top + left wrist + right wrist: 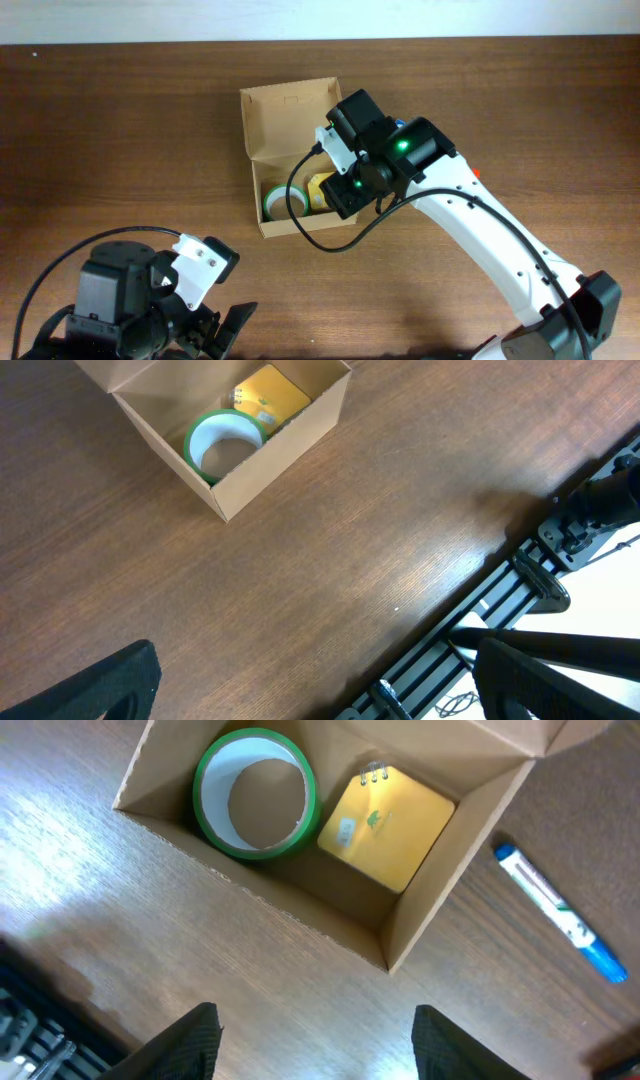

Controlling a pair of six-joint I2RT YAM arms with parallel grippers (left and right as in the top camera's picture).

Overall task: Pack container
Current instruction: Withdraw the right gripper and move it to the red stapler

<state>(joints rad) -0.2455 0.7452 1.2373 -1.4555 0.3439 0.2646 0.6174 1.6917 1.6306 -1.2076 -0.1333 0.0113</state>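
The container [262,128] is a tan cardboard box with its flap lid open, at the table's middle. It also shows in the left wrist view [250,470] and the right wrist view [420,925]. Inside lie a green tape roll [256,808] and a yellow notepad [388,828]; both also show in the left wrist view, the roll [224,444] and the notepad [270,393]. A blue and white marker [560,912] lies on the table beside the box. My right gripper [315,1040] is open and empty, hovering above the box. My left gripper [315,690] is open and empty, near the table's front edge.
The wooden table [120,130] runs to a white wall at the back. Black metal rails [500,610] and cables run along the table's front edge. The right arm [480,230] reaches over the box from the lower right.
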